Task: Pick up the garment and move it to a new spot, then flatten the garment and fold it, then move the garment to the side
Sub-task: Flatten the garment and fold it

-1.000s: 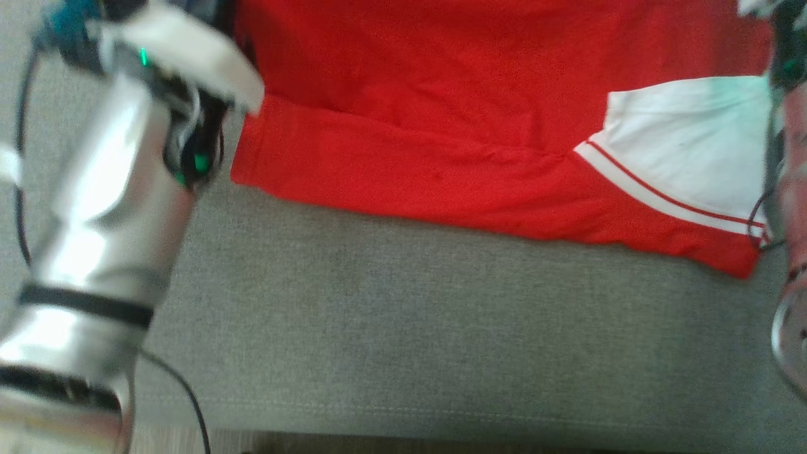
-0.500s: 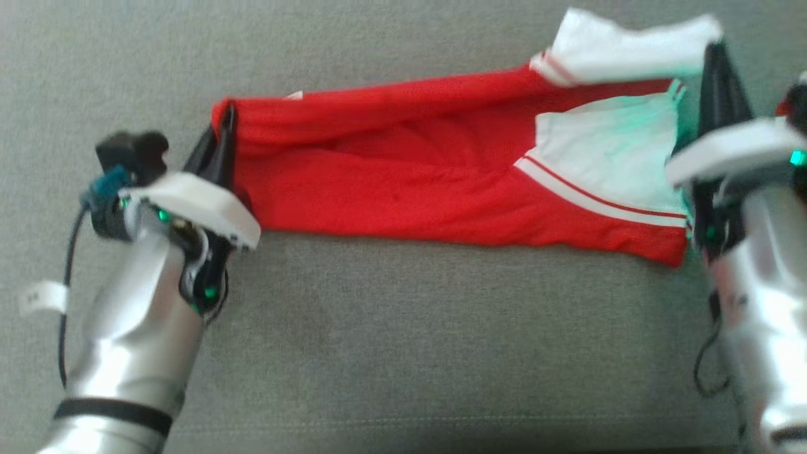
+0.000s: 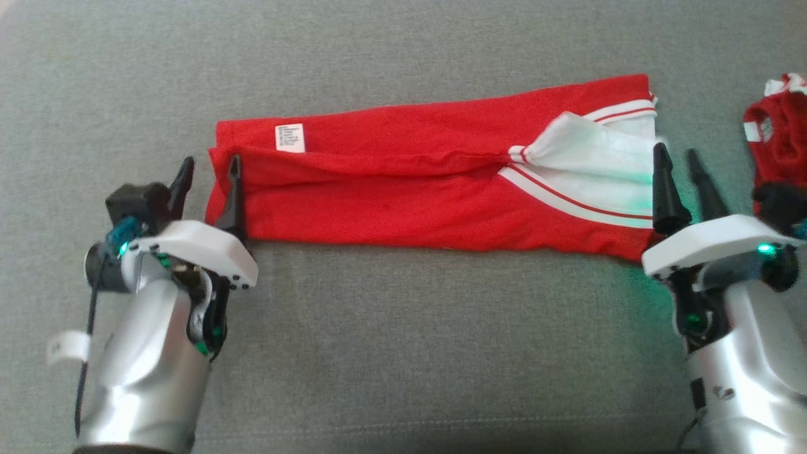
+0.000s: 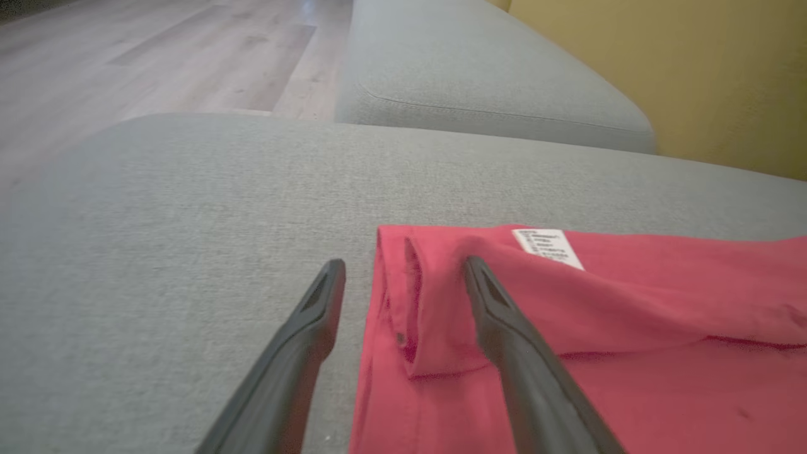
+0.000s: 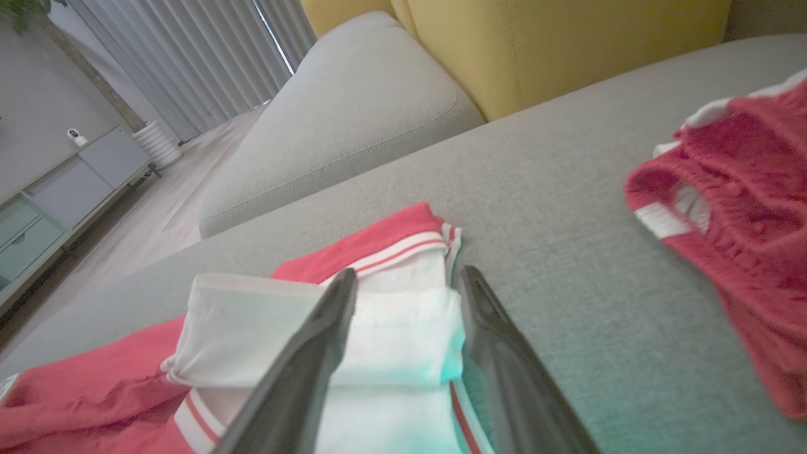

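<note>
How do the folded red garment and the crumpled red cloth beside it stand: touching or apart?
Apart. The head view shows bare grey cushion between the folded garment and the crumpled red cloth.

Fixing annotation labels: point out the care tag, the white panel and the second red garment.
care tag (image 3: 290, 137), head view, tag's middle.
white panel (image 3: 586, 151), head view, folded white cloth.
second red garment (image 3: 785, 151), head view, red fabric middle.

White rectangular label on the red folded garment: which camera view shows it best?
The left wrist view: there the white rectangular label is near and large, with faint printed lines, on the red folded garment. The head view shows it small, near the garment's upper left corner.
</note>
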Robot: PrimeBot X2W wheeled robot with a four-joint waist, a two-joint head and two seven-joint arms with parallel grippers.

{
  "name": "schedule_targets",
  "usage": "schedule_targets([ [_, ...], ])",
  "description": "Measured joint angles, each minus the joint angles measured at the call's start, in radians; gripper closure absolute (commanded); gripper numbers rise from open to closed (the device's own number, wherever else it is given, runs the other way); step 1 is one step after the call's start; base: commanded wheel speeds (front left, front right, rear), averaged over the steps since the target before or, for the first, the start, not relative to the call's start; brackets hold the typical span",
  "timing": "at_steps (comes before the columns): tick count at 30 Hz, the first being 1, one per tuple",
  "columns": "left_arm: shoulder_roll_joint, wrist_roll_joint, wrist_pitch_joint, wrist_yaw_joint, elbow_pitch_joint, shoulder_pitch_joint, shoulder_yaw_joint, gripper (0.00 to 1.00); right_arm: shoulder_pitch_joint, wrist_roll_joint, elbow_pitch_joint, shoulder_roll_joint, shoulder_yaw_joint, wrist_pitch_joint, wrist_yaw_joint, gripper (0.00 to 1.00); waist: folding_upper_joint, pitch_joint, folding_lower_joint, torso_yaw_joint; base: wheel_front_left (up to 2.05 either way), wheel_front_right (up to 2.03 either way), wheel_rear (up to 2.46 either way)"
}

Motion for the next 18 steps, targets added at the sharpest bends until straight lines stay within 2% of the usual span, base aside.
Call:
schedule_targets([
  [4,-0.033,0.059,0.000,0.040,-0.096,0.076,0.053,0.00,0.000,-0.017,-0.010,0.002,-0.055,0.000,0.000,0.00,0.0000,-0.011,0.0000,0.016,0.00,0.00,0.00],
  [10,-0.087,0.102,0.000,0.040,-0.209,0.198,0.107,0.00,-0.002,-0.069,0.063,0.009,-0.109,0.032,0.000,0.00,0.0000,-0.018,0.0000,0.060,0.00,0.00,0.00],
  [18,-0.104,0.131,0.000,0.020,-0.264,0.259,0.104,0.00,-0.016,-0.111,0.192,0.021,-0.156,0.057,0.000,0.00,0.0000,-0.018,0.0000,0.117,0.00,0.00,0.00],
])
